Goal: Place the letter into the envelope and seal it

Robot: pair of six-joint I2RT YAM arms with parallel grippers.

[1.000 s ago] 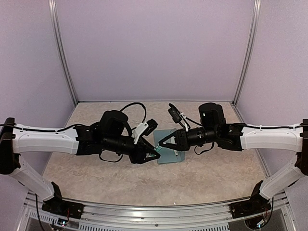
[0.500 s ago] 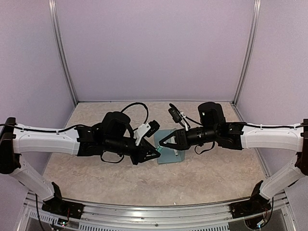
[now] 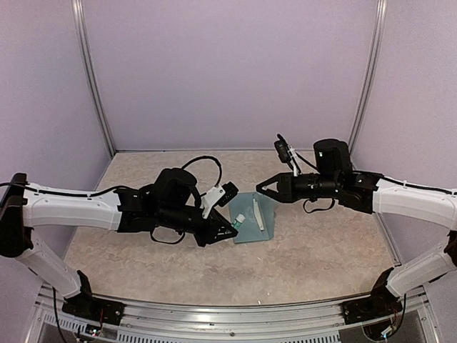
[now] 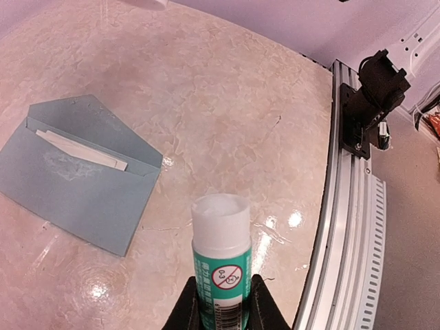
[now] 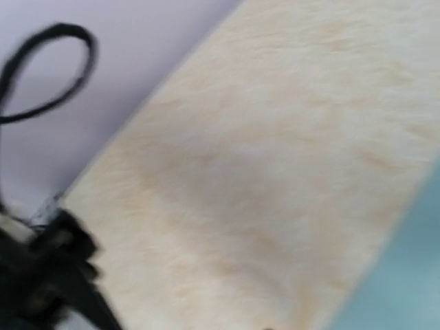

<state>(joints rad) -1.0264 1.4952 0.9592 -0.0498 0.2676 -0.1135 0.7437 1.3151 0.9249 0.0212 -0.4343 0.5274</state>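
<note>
The teal-blue envelope (image 3: 251,227) (image 4: 75,185) lies flat mid-table with its pointed flap open. The white letter (image 3: 258,216) (image 4: 82,150) sticks partly out of its mouth. My left gripper (image 3: 230,227) (image 4: 223,283) is shut on a green glue stick (image 3: 240,219) (image 4: 221,254), capped, its white tip pointing out over the table beside the envelope's left edge. My right gripper (image 3: 260,185) hovers above the envelope's far edge. Its fingers come together at the tips, and nothing shows between them. The right wrist view is blurred, with only a teal corner of the envelope (image 5: 416,275) showing.
Lilac walls close in the marbled table (image 3: 314,250) on three sides. A metal rail (image 4: 344,227) runs along the near edge, with the right arm's base (image 4: 375,89) on it. A black cable loop (image 5: 48,69) hangs by the back wall.
My right gripper has drawn back and to the right. The left gripper has stayed in place with the glue stick.
</note>
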